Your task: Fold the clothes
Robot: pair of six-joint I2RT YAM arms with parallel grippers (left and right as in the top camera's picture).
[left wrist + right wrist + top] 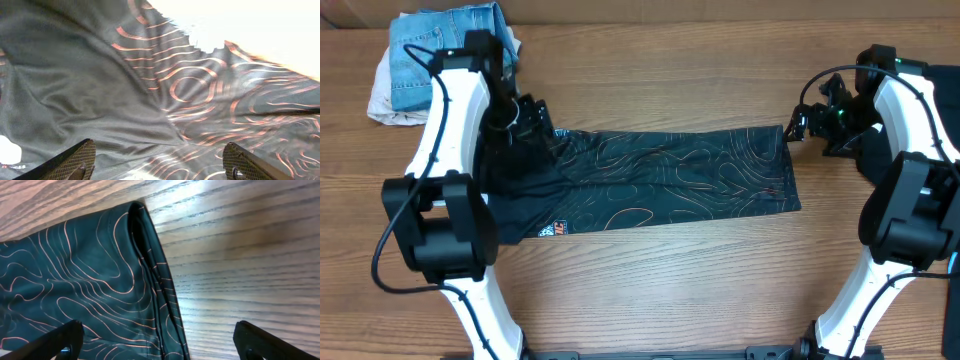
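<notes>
As seen from overhead, the desk (650, 290) carries one black jersey (670, 180), one small pile of blue denim and pale cloth (430, 65) at its far left corner, and two arms, each ending in one tool.

**Jersey.** It lies flat as a long folded band across the middle of the desk, printed with fine orange contour lines. One small white and red logo patch (555, 228) shows on its near edge towards the left end.

**Left tool** (532, 118). In the left wrist view its two fingers (75, 160) stand wide apart at the lower corners of the frame, and nothing is clamped between them. The jersey's cloth fills almost all of this view, wrinkled and spread beneath the gap; whether the fingertips touch it cannot be told. Overhead, this tool sits over the far left corner of the band, and the arm covers part of that end.

**Right tool** (794, 128). Its fingers (60, 340) are likewise spread fully apart and hold nothing. In the right wrist view the jersey's right end shows as a layered, folded edge (152, 265) running between the fingers, with cloth on the left and bare wood on the right. Overhead, this tool stands just beside the band's far right corner.

The pile lies close to the jersey.
</notes>
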